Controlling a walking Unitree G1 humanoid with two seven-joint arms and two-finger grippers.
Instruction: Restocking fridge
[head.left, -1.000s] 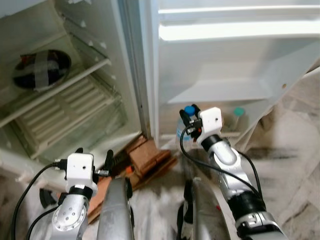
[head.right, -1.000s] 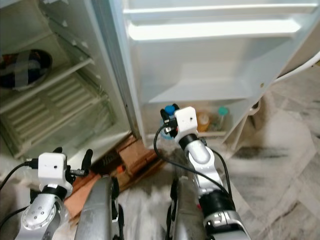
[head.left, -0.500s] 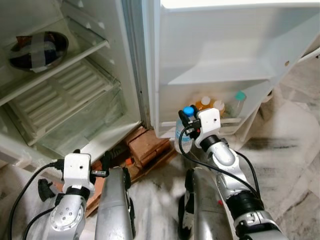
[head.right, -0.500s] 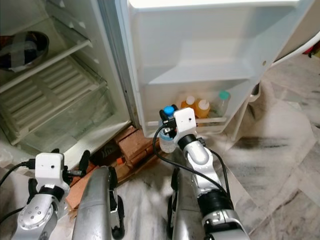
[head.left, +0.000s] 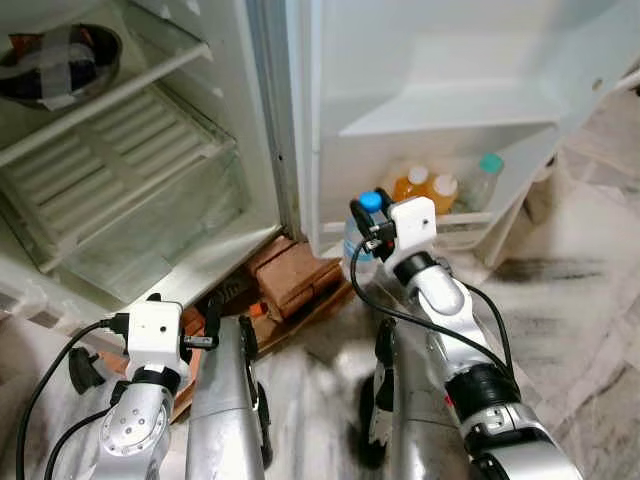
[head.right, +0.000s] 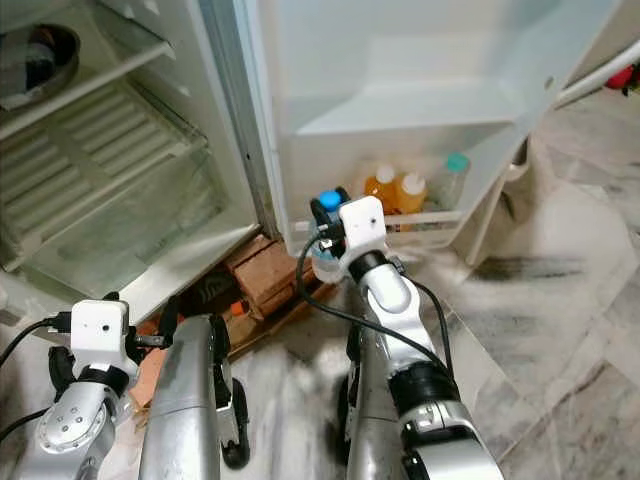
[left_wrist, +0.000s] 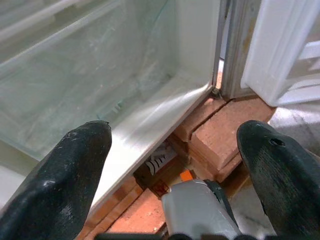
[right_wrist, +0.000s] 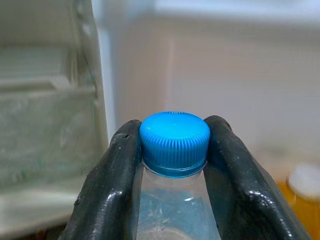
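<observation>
A clear water bottle (head.left: 354, 244) with a blue cap (right_wrist: 174, 134) is upright in my right gripper (head.left: 368, 222), which is shut on its neck just under the cap. The bottle hangs in front of the left end of the fridge door's bottom shelf (head.left: 470, 226). On that shelf stand two orange juice bottles (head.left: 412, 186) and a clear bottle with a teal cap (head.left: 486, 176). My left gripper (left_wrist: 177, 146) is low at the left, open and holding nothing. It faces the fridge's bottom edge and the bricks.
The fridge body (head.left: 150, 190) stands open at the left, with a glass crisper drawer and a dark taped bowl (head.left: 55, 62) on a glass shelf. Red bricks (head.left: 295, 282) prop up the fridge base. My silver legs (head.left: 222, 410) stand on marble floor. Bare marble floor (head.left: 600, 230) lies to the right.
The whole view has shifted as the camera tilts down, bringing the door's bottom shelf and its bottles higher in view. The right gripper still holds the bottle. The left arm stays low.
</observation>
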